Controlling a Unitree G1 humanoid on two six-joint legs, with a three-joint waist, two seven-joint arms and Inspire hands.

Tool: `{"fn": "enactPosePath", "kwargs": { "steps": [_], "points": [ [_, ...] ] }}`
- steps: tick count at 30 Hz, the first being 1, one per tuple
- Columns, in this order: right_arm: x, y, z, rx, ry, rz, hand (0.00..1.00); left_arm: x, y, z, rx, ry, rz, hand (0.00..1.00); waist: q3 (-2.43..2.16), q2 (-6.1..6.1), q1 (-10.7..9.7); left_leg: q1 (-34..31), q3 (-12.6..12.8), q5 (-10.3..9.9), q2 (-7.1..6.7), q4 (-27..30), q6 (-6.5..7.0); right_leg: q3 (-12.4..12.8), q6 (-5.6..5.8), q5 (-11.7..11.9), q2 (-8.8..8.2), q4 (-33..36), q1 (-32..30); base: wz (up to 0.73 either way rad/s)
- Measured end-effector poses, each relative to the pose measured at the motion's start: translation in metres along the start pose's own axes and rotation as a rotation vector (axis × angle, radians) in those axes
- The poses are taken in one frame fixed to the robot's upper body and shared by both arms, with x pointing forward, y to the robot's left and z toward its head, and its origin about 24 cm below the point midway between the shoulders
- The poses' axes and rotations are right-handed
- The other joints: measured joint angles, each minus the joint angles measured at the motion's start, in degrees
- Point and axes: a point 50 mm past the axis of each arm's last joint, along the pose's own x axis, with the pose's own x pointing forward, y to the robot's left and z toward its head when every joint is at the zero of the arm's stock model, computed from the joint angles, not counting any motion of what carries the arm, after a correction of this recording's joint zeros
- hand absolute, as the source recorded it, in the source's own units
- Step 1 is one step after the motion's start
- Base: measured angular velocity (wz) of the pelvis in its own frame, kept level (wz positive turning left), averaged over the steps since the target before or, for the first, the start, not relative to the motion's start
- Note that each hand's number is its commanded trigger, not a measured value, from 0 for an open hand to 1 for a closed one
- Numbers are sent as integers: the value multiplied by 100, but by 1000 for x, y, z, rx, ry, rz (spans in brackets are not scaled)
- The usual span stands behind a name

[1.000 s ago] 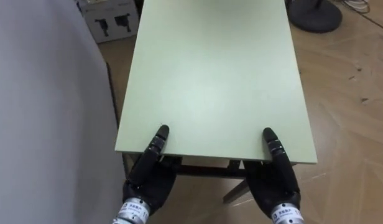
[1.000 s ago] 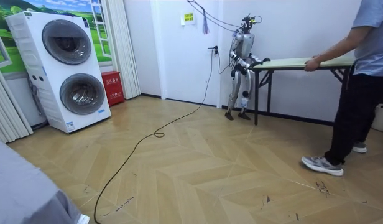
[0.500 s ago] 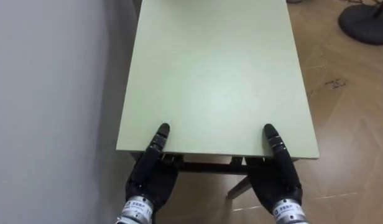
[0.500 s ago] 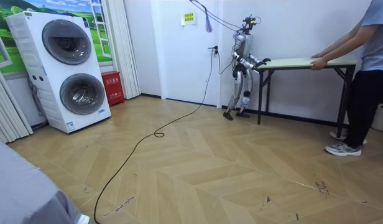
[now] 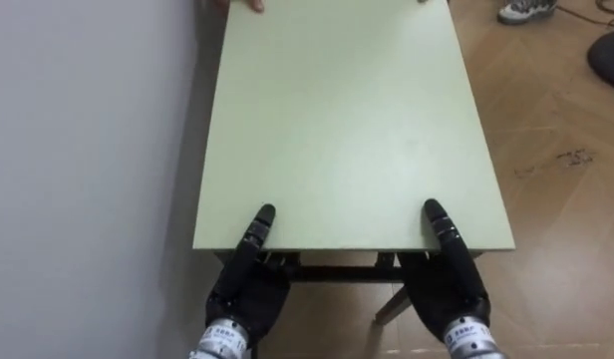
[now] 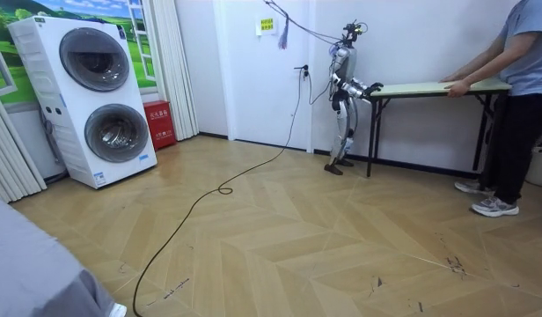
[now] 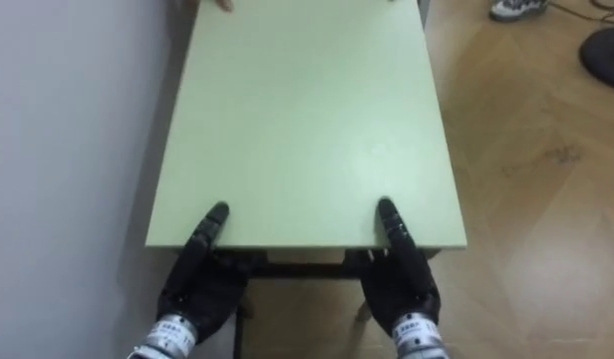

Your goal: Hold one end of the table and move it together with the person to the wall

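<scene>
- Eye views: a plain grey wall runs close along the table's left edge.
- On the right is a herringbone wood floor. A shoe stands on it beyond the far right corner, and a dark round base lies further right.
- The table has a flat, matt, pale green rectangular top. A dark frame shows under its near edge.
- The left hand is at the near left corner. Its black tip lies on the top and the rest is below the edge, so I cannot tell whether it clasps.
- The right hand is at the near right corner in the same pose. Again, I cannot tell whether it is clenched or released.
- A person's hand rests on the far edge near the left corner.
- Room view: the table stands level along the white back wall on thin dark legs.
- The robot stands upright at the table's end on the room view's left, with its arms reaching to the edge.
- The person stands at the other end and leans in, with both hands on the top.
- Well apart on the room view's left are two stacked white washers with round glass doors.
- A small red box sits beside the washers, and pale curtains hang next to it.
- A paper note is fixed to the wall.
</scene>
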Motion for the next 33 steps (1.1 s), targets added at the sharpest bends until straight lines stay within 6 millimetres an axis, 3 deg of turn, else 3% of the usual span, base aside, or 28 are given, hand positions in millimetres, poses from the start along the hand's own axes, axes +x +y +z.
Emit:
{"fn": "enactPosePath", "kwargs": {
  "steps": [3,10,18,20,23,24,25,26,27,28,31,33],
  "points": [
    [0,-1,0,-2,3,-13,100,0,0,0,1,0,8,100,5,-26,62,139,21,12,36,-175,-16,4,15,136,96,-348,193,-8],
    [-1,-4,-3,-7,10,-33,100,-1,6,-1,2,5,37,100,21,-86,60,351,42,10,-3,-429,-15,8,90,218,106,-574,410,-1],
    [-1,-22,-11,-35,50,-88,100,-4,31,-6,3,43,99,100,25,-111,55,744,140,-19,-4,-707,-55,12,99,225,127,-764,754,-2],
    [0,-24,-13,-33,64,-86,100,-5,36,-6,7,44,95,86,24,-110,38,758,133,-23,-3,-715,-61,0,99,225,131,-764,767,2],
    [-1,-28,-16,-27,70,-101,98,-5,40,-6,14,51,100,84,14,-125,19,850,89,-39,0,-727,-76,-63,99,225,140,-775,883,7],
    [-2,-30,-17,-25,78,-110,82,-6,43,-7,16,56,103,78,5,-130,5,894,69,-51,1,-727,-80,-64,99,225,150,-794,944,5],
    [-2,-30,-17,-24,81,-113,22,-6,43,-7,17,57,105,65,-8,-139,2,901,67,-58,4,-723,-84,-64,99,225,156,-807,956,4],
    [-2,-31,-18,-18,84,-116,0,-6,44,-6,46,63,109,53,-18,-155,-1,901,59,-64,8,-704,-88,-65,99,225,171,-877,996,0],
    [-1,-31,-18,-18,83,-117,0,-6,45,-5,111,76,111,37,-19,-153,-8,893,47,-71,12,-680,-91,-68,99,225,178,-888,1008,0],
    [-1,-31,-18,-20,84,-118,0,-7,46,-5,143,83,113,0,-22,-150,-16,898,47,-71,13,-682,-91,-67,99,225,179,-890,1014,0],
    [3,-33,-19,-25,97,-121,0,-7,53,-1,257,116,124,0,-37,-127,-46,1001,73,-71,12,-723,-92,-47,99,225,189,-972,1121,-4],
    [0,-37,-20,-26,110,-101,0,-8,59,1,330,142,140,0,-90,-47,-100,1054,84,-70,7,-758,-93,-38,99,225,185,-971,1145,-5]
  ]
}}
